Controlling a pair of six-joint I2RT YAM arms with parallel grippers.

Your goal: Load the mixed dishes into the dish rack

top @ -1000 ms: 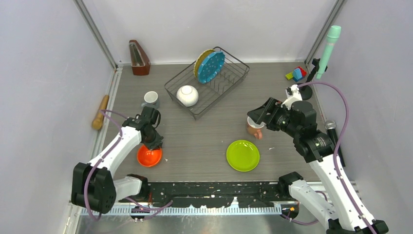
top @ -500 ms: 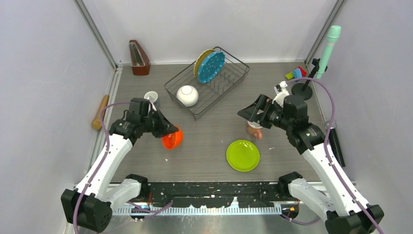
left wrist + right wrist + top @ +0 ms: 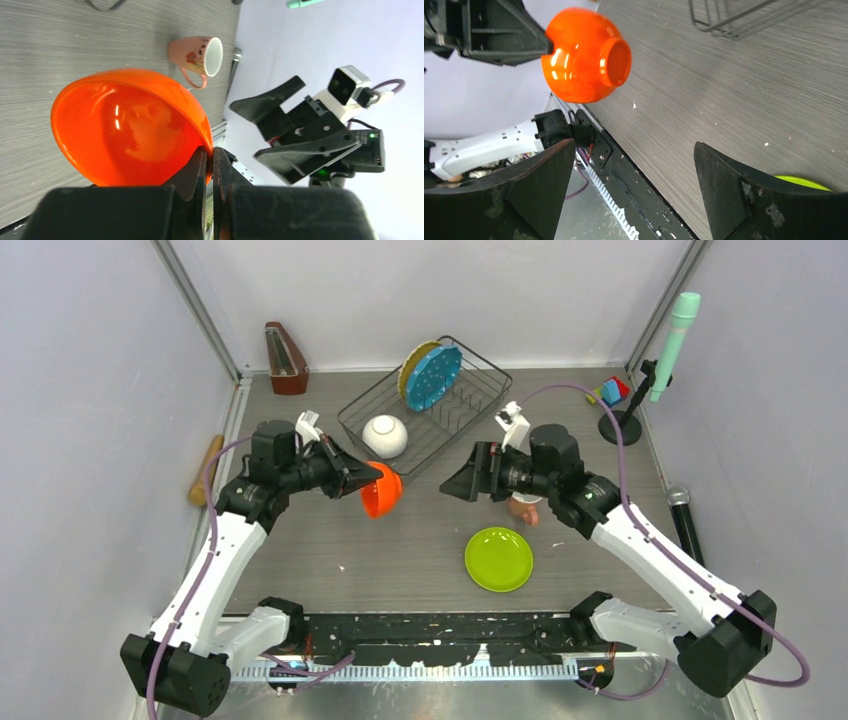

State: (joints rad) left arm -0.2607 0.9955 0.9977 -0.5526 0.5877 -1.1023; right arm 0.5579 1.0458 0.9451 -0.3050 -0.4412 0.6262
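The orange bowl hangs on its side above the table's middle, my left gripper shut on its rim. Facing it from the right, my right gripper stands wide open and empty, a short gap away; in the right wrist view the bowl's foot points at the open jaws. The wire dish rack holds a white bowl, a teal-blue plate and a yellow woven plate. A salmon-pink mug stands by the right arm. The lime green plate lies flat near the front.
A wooden metronome stands at the back left and a wooden pin lies along the left edge. Toy blocks, a mint microphone on a stand and a black microphone occupy the right side.
My left arm lifted the orange bowl off the table and carried it right toward the middle. My right gripper opened wider and swung left from the pink mug to face the bowl.
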